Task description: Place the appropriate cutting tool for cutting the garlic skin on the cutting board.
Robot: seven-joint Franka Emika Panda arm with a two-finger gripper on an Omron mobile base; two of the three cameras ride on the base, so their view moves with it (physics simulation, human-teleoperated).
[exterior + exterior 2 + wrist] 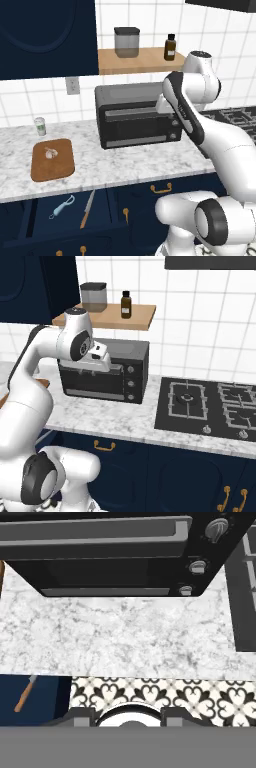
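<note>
- Left base view shows the knife [87, 209] lying in an open drawer [100, 212] below the counter edge, untouched, just beside a light blue peeler [62, 206]; in the hand view the knife [25, 693] sits at the lower left, over the drawer's dark blue.
- The step in hand looks like the approach: the arm is raised in front of the toaster oven [137, 120], well apart from the drawer.
- The gripper's finger tips are too little seen for me to tell whether they are spread or closed; nothing appears between them.
- Next, I judge, the hand must swing left and down into the drawer, line up across the slim handle, and pick the knife, not the peeler.
- The cutting board [52, 159] is flat brown wood with rounded corners, lying on the speckled marble counter [145, 162]; the small whitish garlic [50, 153] rests on it.
- The knife has a narrow grey blade and a brown wooden handle, thin and low, so the grasp leaves little margin.
</note>
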